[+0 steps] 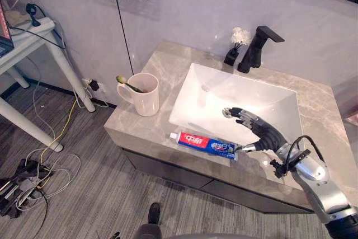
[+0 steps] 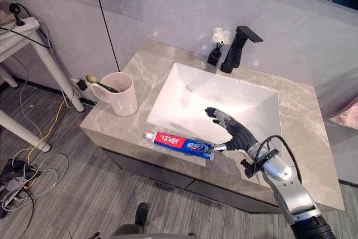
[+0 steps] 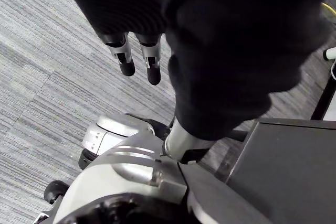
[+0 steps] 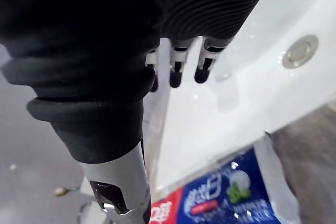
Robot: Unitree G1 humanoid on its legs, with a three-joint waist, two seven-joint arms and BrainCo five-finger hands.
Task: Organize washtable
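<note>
Toothpaste tube: lies flat on the front strip of the table, between the basin's front rim and the table edge.
Long axis: runs along that front edge, left to right. The far left end looks like the cap. The flatter end points at the right hand.
Right hand: just beside the tube's right end. The fingers are loosely spread and reach out over the basin, holding nothing. The thumb tip is at or nearly on the tube's end; I cannot tell if it touches.
Direction of the thing: the tube lies to the left of the hand and slightly toward the robot, on the thumb side.
Nearer arm: the right, by far.
Left hand: hangs over the floor with relaxed fingers, well away from the table.
Mug: upright on the table's left part, well apart from the tube. A toothbrush leans in it.
Basin: only its drain shows inside.
Likely next: close on the tube, probably to carry it toward the mug.
</note>
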